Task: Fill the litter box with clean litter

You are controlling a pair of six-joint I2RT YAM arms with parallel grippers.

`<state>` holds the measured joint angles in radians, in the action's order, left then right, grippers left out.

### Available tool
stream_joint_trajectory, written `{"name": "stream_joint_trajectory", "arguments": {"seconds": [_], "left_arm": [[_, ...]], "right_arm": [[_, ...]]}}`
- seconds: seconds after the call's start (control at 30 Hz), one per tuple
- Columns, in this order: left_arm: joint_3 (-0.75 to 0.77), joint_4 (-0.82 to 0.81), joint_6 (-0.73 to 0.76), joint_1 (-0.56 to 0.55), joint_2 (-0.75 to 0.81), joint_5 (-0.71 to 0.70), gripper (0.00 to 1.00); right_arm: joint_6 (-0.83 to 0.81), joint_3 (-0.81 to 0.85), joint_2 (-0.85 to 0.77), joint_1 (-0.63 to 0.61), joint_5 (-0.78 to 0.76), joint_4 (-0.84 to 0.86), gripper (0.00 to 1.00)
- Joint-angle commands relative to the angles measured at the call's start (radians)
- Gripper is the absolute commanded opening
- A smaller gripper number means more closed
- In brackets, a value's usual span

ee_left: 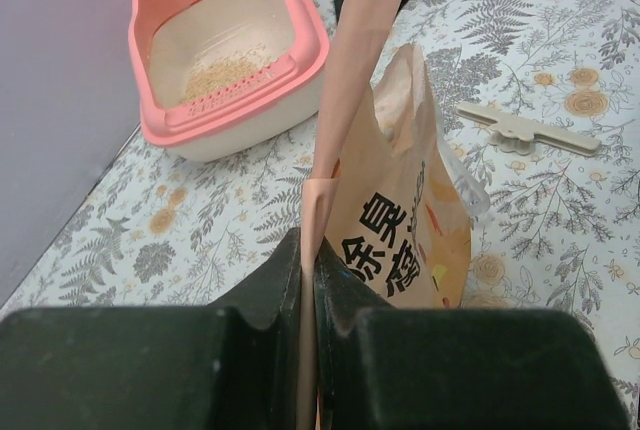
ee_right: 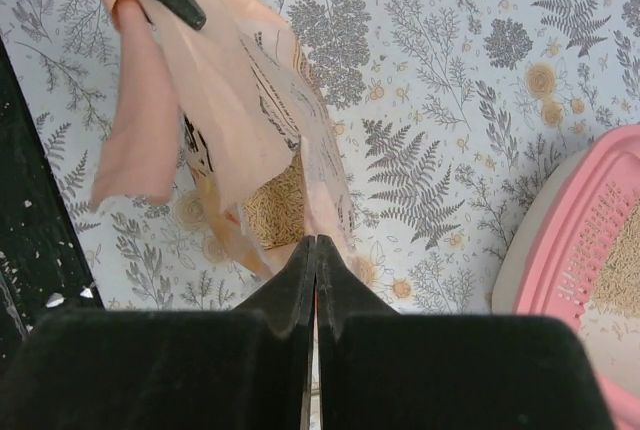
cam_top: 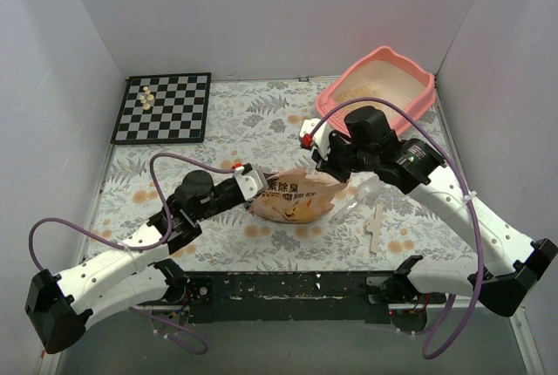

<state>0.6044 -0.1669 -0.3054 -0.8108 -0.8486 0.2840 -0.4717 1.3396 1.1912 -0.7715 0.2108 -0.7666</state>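
The pink litter box [cam_top: 410, 74] stands at the back right with a thin layer of clean litter [cam_top: 364, 92] in it; the left wrist view shows the box [ee_left: 300, 30] and its litter [ee_left: 225, 75] too. An orange-peach litter bag [cam_top: 296, 196] hangs between both arms at the table's middle. My left gripper [cam_top: 253, 181] [ee_left: 308, 240] is shut on the bag's [ee_left: 400, 210] left edge. My right gripper [cam_top: 336, 170] [ee_right: 315, 242] is shut on the bag's [ee_right: 220, 100] other edge. Tan granules [ee_right: 275, 205] show inside the open bag.
A chessboard [cam_top: 163, 107] with a few pale pieces [cam_top: 146, 96] lies at the back left. A clear plastic scoop [cam_top: 357, 196] rests by the bag's right side, and a beige clip [cam_top: 375, 227] [ee_left: 525, 128] lies near the front right. Grey walls enclose the table.
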Motion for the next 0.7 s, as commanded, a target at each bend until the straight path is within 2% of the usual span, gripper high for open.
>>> {"name": "stream_joint_trajectory", "arguments": {"seconds": [0.0,0.23,0.67], "left_arm": [[-0.018,-0.12,0.06,-0.089,0.059,-0.075,0.0],[-0.04,-0.16,0.097,-0.165,0.059,-0.154,0.0],[-0.087,-0.174,0.111,-0.179,0.134,-0.2,0.0]], "right_arm": [[-0.008,0.024,0.005,0.006,0.022,-0.031,0.01],[-0.021,0.003,0.065,0.008,0.099,-0.053,0.01],[-0.019,-0.122,0.108,0.008,0.223,-0.053,0.01]]}}
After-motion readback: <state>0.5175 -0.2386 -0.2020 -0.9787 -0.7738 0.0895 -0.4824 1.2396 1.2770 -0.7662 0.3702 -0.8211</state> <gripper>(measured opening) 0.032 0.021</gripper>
